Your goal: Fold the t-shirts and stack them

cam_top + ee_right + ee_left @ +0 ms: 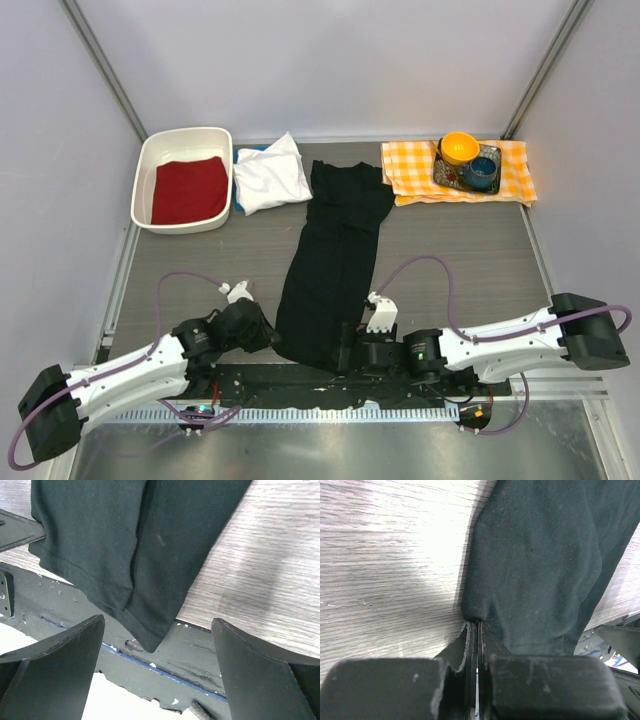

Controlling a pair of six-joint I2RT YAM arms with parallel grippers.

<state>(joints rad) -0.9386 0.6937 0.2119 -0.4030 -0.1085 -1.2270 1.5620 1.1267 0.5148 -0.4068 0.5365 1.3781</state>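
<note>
Left claw (474,624) pinched together on side edge of black t-shirt (535,565), low against desk (385,555). Right claw (157,622) stood spread wide, gripping nothing, shirt's near hem corner just ahead of gap, overlapping desk's near edge. Black t-shirt lay as long narrow strip down desk middle. White t-shirt (270,175) sat folded at far side, beside white tub (150,165).

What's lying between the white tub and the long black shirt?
A folded white t-shirt, with blue cloth peeking out beneath it, shown in the top view.
</note>
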